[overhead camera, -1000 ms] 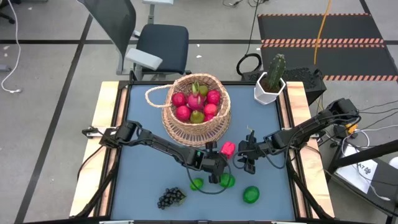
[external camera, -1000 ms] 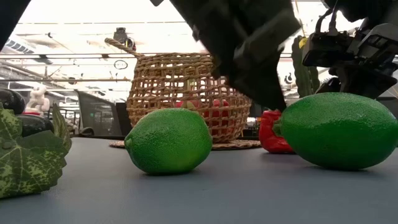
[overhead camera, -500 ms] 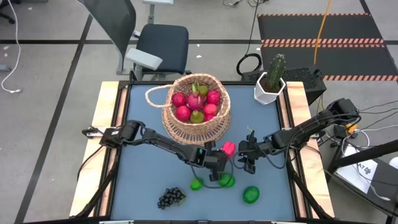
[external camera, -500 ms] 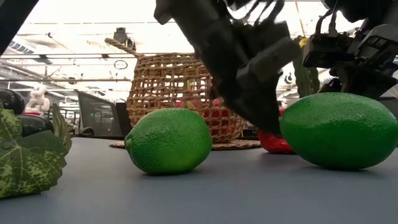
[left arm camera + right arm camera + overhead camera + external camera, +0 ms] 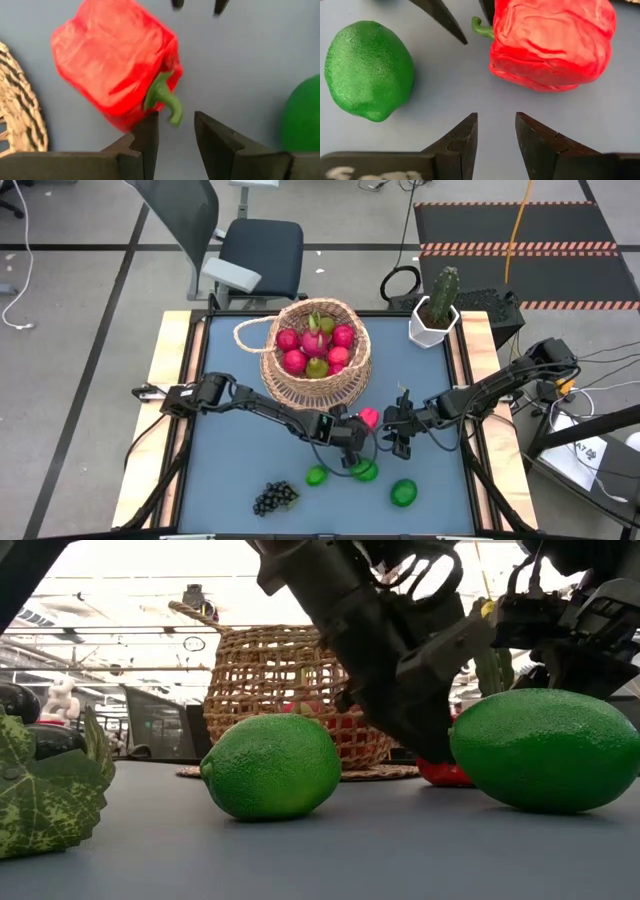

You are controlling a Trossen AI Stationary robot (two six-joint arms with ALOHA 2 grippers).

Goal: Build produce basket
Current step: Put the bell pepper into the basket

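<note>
Basket (image 5: 315,355) holds most fruit; pepper (image 5: 367,418), limes (image 5: 403,493) and grapes (image 5: 276,497) remain; left gripper (image 5: 352,448) and right gripper (image 5: 398,432) are parted, empty.

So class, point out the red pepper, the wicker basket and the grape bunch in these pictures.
red pepper (image 5: 112,62): left wrist view, on its red flank.
wicker basket (image 5: 315,390): high view, on its woven front wall.
grape bunch (image 5: 274,498): high view, middle of the dark cluster.
</note>
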